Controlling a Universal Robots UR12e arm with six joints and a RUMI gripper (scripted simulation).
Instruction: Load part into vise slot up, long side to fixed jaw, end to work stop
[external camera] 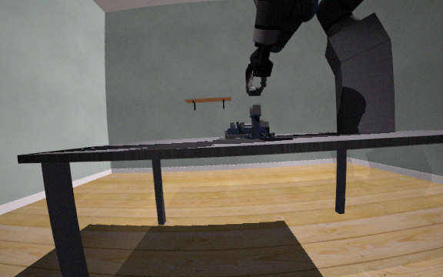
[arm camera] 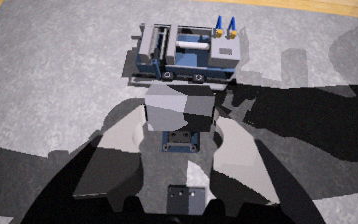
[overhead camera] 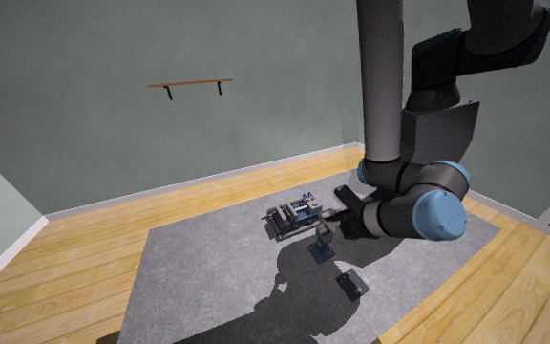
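In the top view, the end effector [overhead camera: 327, 215] [external camera: 254, 91] [arm camera: 179, 106] is over the grey surface [overhead camera: 199, 268] [external camera: 121, 155] [arm camera: 40, 85], with the vise [overhead camera: 296, 221] [external camera: 240, 130] [arm camera: 225, 52] to one side and the infeed plate [overhead camera: 352, 285] [arm camera: 182, 202] farther off; the part is too small to tell there. In the exterior view, the end effector hangs well above the V-block [overhead camera: 325, 230] [external camera: 255, 111] [arm camera: 179, 136], clamped on the part [external camera: 254, 91] [arm camera: 180, 107]. The wrist view shows the part gripped between the fingertips, the V-block beneath and the vise ahead. No slot can be made out, so the part could go in wrong side up if its turn is misjudged; a low approach could strike the V-block or a vise jaw, and a tilted grip could leave it off the bars. Around the surface, deep arm shadows may hide edges. The room has a plank floor [overhead camera: 65, 287] [external camera: 206, 188] [arm camera: 330, 7], grey-green walls [overhead camera: 89, 143] [external camera: 160, 61] and an orange shelf [overhead camera: 189, 83] [external camera: 208, 100], all well apart from the end effector.
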